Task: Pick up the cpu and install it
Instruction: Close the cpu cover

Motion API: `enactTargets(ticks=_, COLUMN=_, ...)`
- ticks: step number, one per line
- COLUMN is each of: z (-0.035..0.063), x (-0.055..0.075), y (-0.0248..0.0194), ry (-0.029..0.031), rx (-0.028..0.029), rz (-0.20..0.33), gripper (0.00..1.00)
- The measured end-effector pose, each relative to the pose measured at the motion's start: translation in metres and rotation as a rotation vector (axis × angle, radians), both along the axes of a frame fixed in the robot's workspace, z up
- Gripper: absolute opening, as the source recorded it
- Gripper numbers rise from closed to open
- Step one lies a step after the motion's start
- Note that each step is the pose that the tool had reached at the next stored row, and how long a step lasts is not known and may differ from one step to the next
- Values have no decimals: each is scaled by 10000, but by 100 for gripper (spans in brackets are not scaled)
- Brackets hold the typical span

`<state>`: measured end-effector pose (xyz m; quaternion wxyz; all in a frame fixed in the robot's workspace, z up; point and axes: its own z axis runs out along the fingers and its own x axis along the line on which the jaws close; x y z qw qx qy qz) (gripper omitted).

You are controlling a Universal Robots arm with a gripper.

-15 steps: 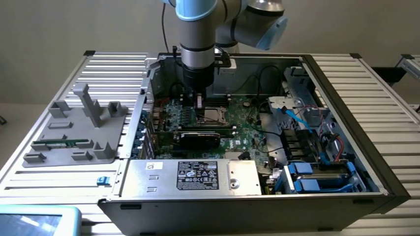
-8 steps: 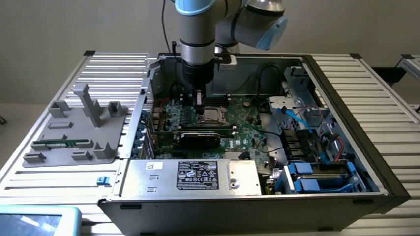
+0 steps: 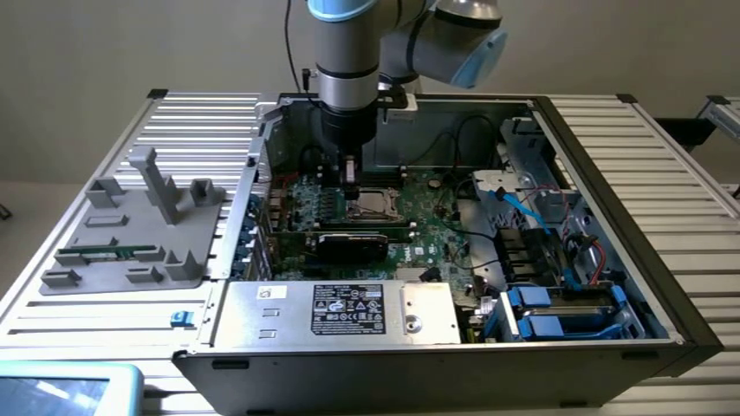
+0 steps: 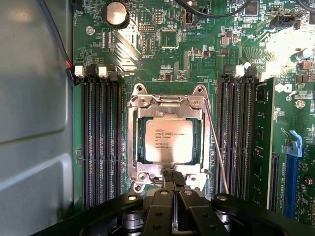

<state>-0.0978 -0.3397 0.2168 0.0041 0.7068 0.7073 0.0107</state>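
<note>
Sitting flat inside metal-framed dark square socket (image 4: 167,101): silvery-grey square cpu (image 4: 169,140); black tool (image 4: 173,178) shut tight, gripping nothing, tips at socket edge.

We see open PC case (image 3: 684,340) on slatted table (image 3: 653,165): PSU (image 3: 335,310), blue drive bays (image 3: 553,317) inside. Grey fixture (image 3: 130,227) w/ green mem stick (image 3: 110,254), exterior view's left. Coin batt (image 4: 116,13) on mobo (image 4: 206,59).
</note>
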Motion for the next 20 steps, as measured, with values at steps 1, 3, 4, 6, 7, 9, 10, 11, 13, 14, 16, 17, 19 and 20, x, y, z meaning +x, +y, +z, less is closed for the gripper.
enactTargets(ticks=1, z=2, x=-2, y=1, ry=0, rx=-1, rz=21, gripper=9)
enactTargets(ticks=3, z=30, x=-3, y=1, ry=1, rx=-7, rz=43, gripper=9)
enactTargets(ticks=4, z=56, x=-3, y=1, ry=1, rx=-7, rz=45, gripper=9)
enactTargets(ticks=6, z=105, x=-5, y=1, ry=0, rx=-6, rz=47, gripper=9)
enactTargets(ticks=7, z=127, x=-6, y=1, ry=0, rx=-8, rz=49, gripper=9)
enactTargets(ticks=9, z=165, x=-11, y=2, ry=0, rx=-15, rz=56, gripper=9)
enactTargets(ticks=10, z=178, x=-15, y=2, ry=0, rx=-23, rz=63, gripper=9)
enactTargets(ticks=11, z=187, x=-20, y=2, ry=0, rx=-31, rz=74, gripper=9)
enactTargets(ticks=13, z=209, x=-31, y=1, ry=1, rx=-52, rz=99, gripper=9)
enactTargets(ticks=14, z=225, x=-34, y=1, ry=0, rx=-62, rz=109, gripper=9)
enactTargets(ticks=16, z=257, x=-41, y=2, ry=0, rx=-79, rz=128, gripper=9)
enactTargets(ticks=17, z=276, x=-45, y=2, ry=0, rx=-88, rz=136, gripper=9)
enactTargets(ticks=19, z=323, x=-53, y=1, ry=0, rx=-101, rz=155, gripper=9)
enactTargets(ticks=20, z=348, x=-57, y=2, ry=0, rx=-107, rz=165, gripper=9)
